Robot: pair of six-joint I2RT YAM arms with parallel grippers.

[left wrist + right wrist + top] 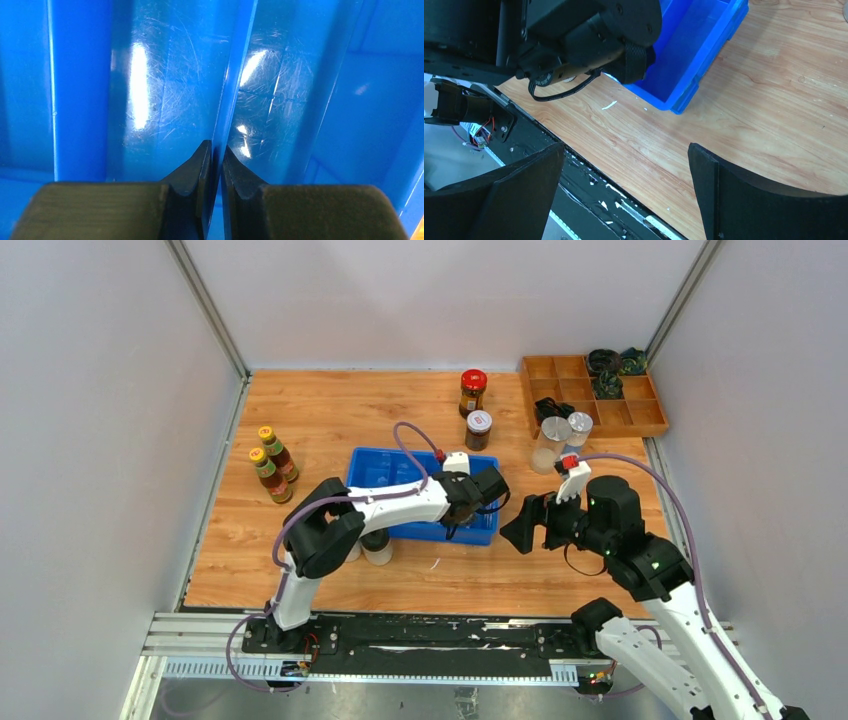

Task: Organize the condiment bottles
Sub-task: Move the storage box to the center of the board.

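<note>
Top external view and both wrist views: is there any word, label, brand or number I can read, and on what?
No text is legible in any view.
On the two slim yellow-capped sauce bottles: colourful labels, too small to read.
On the red-lidded jar and the white-lidded dark jar: labels blurred, unreadable.
On the blue plastic bin: no print visible.

White arms (390, 502) with black joints, looping lilac cables (405, 433), green lights (592, 503), black wedge-fingered left hand (215, 160).
</note>
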